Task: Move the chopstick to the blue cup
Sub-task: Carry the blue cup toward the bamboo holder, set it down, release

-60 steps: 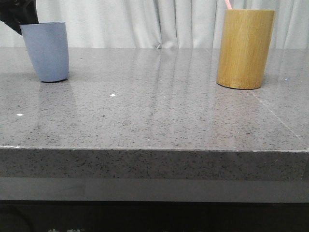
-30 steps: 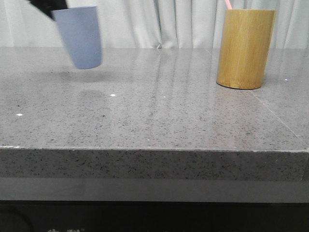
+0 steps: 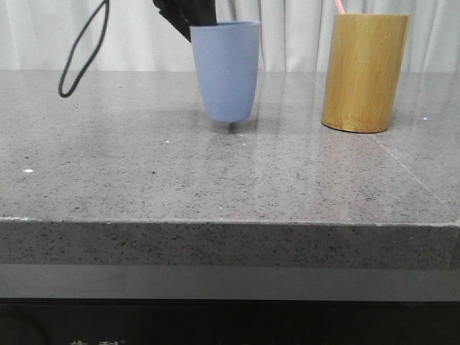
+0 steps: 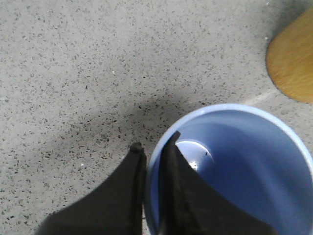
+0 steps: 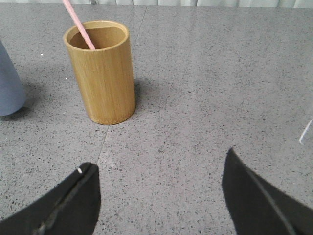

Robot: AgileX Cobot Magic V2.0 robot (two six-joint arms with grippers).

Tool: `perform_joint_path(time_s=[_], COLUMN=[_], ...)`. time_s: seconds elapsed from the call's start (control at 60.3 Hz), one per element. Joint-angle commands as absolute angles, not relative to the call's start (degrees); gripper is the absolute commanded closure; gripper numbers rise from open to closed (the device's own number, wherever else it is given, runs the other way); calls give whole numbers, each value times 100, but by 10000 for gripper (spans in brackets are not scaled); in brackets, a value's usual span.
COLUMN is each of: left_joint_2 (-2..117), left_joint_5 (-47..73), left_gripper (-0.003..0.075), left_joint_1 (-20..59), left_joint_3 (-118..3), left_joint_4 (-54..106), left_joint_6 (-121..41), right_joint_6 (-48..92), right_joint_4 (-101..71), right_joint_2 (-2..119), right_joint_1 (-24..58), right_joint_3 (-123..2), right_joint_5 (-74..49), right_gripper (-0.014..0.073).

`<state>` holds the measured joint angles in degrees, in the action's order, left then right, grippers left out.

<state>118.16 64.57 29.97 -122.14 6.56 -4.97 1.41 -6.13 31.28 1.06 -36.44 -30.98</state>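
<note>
The blue cup (image 3: 226, 70) hangs just above the grey table, mid-back, left of the bamboo cylinder (image 3: 364, 72). My left gripper (image 3: 188, 16) is shut on the cup's rim, one finger inside and one outside; the left wrist view shows the empty cup (image 4: 234, 166) with my left gripper (image 4: 154, 147) on its rim. A pale pink chopstick tip (image 3: 340, 6) sticks out of the bamboo cylinder; in the right wrist view the chopstick (image 5: 78, 23) leans inside the cylinder (image 5: 101, 71). My right gripper (image 5: 159, 164) is open and empty, over bare table near the cylinder.
A black cable loop (image 3: 83, 50) hangs at the back left. The grey speckled table (image 3: 215, 172) has its front edge low in the front view. A pale curtain hangs behind the table. The blue cup's side (image 5: 10, 83) shows in the right wrist view.
My left gripper has lifted the blue cup from the back left and carried it right, toward the bamboo cylinder. The cylinder and chopstick have not moved.
</note>
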Motion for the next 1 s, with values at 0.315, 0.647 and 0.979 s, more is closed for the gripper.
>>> perform_joint_path(time_s=[0.315, 0.647, 0.979], left_joint_2=[11650, 11629, 11616], left_joint_5=[6306, 6306, 6708], left_gripper=[738, 359, 353], left_joint_1=[3023, 3023, 3023], left_joint_3=[-12466, -12584, -13247], left_joint_4=[649, 661, 696], left_joint_6=[-456, -456, -456], right_joint_6=[177, 177, 177], right_joint_4=[-577, -577, -577], right_joint_2=[3192, 3192, 3192], right_joint_1=[75, 75, 75], right_joint_3=[-3829, -3829, -3829], right_joint_5=[-2714, -2714, -2718], right_gripper=[55, 55, 55])
